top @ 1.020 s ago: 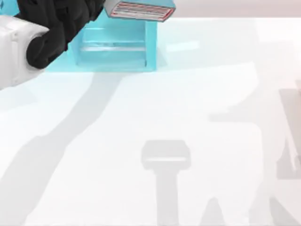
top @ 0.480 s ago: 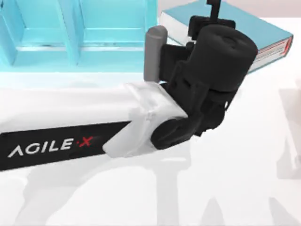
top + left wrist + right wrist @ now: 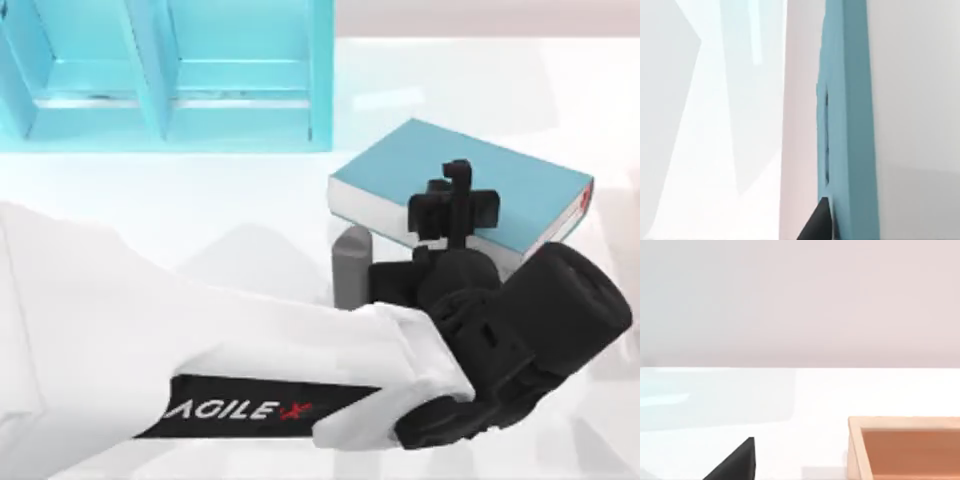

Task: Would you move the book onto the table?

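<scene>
The teal-blue book [image 3: 500,180] with white page edges lies flat at the right middle of the top view, over the white table [image 3: 200,210]. I cannot tell whether it touches the table. My left gripper [image 3: 455,205] is shut on the book's near edge, one black finger lying across the cover. In the left wrist view the book [image 3: 850,125] appears edge-on, with a dark fingertip [image 3: 817,225] against it. A black fingertip [image 3: 735,462] of my right gripper shows in the right wrist view, over bare table.
The teal-blue shelf unit [image 3: 320,80] stands at the back left, a short gap from the book. A wooden box [image 3: 855,450] sits on the table in the right wrist view. My left arm spans the front left of the table.
My left arm has carried the book from the shelf's right side toward the front and slightly left, and the book now sits lower over the table.
</scene>
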Controlling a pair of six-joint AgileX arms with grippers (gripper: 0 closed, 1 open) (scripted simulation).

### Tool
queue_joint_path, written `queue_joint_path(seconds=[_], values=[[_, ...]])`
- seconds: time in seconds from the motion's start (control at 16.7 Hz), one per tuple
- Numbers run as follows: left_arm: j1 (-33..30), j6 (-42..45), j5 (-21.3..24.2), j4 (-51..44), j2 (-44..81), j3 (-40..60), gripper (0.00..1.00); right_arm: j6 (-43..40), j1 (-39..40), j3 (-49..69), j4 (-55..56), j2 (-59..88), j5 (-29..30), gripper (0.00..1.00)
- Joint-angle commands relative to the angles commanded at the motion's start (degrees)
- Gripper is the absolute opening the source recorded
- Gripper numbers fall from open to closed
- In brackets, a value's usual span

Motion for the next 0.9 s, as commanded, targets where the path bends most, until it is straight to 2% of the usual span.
queue_joint_path(seconds=[0.3, 0.9], values=[[-0.69, -5.78, -5.16, -2.54, 3.89, -2.20, 0.00, 0.00, 0.00, 0.00, 0.00, 0.00, 0.00, 1.00], [-1.28, -7.49, -5.93, -4.24, 3.95, -2.43, 0.00, 0.00, 0.00, 0.00, 0.00, 0.00, 0.00, 1.00]])
